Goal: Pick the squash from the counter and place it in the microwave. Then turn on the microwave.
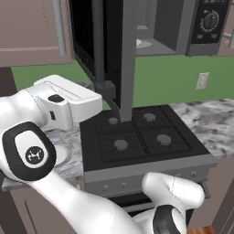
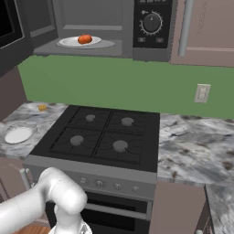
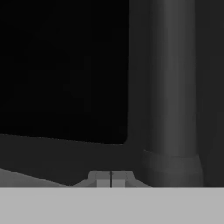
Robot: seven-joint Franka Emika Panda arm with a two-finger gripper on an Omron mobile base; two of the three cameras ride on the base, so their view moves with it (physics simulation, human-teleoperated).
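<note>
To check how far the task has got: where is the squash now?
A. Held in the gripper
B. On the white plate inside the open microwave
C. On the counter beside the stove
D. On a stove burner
B: the right base view shows the squash resting on the white plate inside the microwave, its door swung open.

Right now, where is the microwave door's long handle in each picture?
Left base view: the handle hangs top middle, on the open door, above the stove.
Right base view: I cannot pick it out.
Hand view: it is the grey post at right, beside the black glass.
Shared landmark: the stove.
</note>
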